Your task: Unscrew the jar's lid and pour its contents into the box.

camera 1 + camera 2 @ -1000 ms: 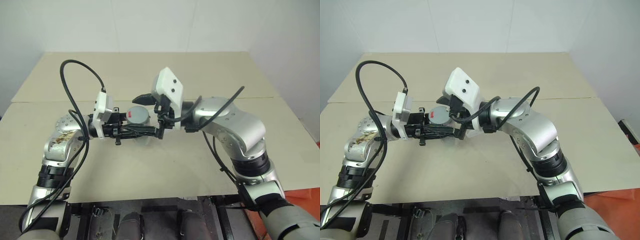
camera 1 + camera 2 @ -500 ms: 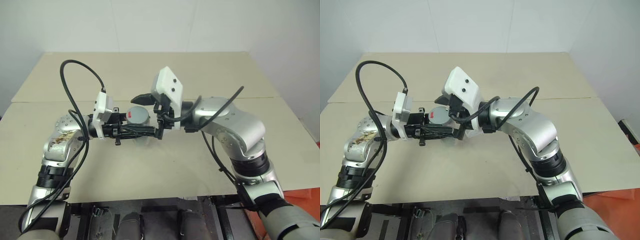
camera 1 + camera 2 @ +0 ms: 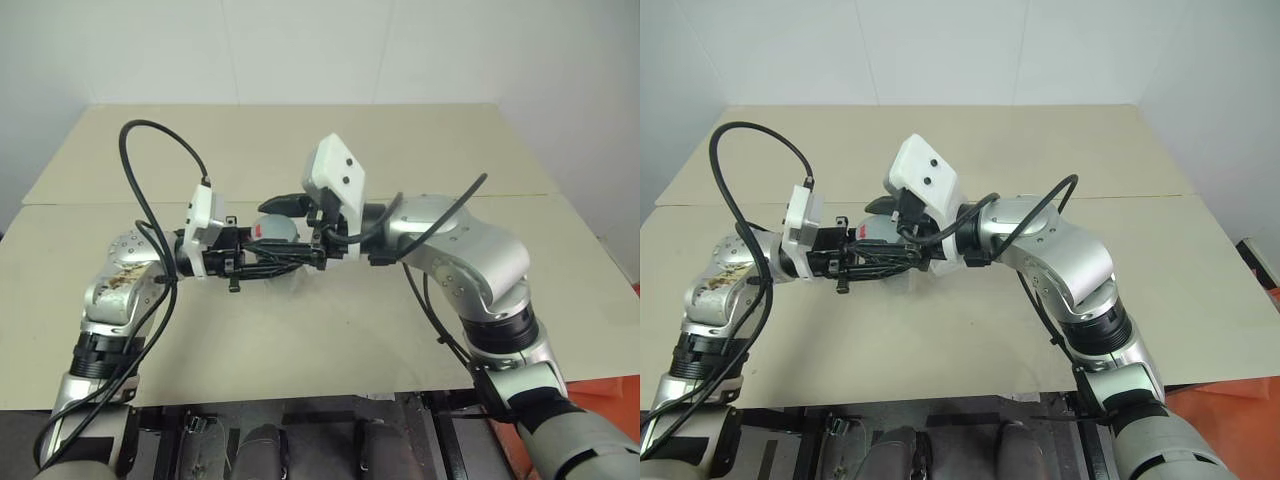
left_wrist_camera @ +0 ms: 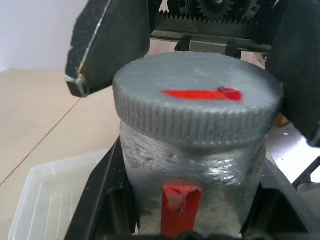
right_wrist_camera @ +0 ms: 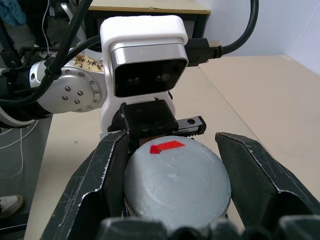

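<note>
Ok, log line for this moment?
left gripper: holding jar | right gripper: around lid | lid: on | box: below

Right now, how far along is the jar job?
Done: left gripper holds the jar off the table, above the box. In hand: right gripper is on the lid, which sits fully on. Left: unscrew it, pour out the contents.

No readable text, brand or number anywhere; only plain red marks, one on the lid [image 4: 200,112], one on the jar [image 4: 190,197].
</note>
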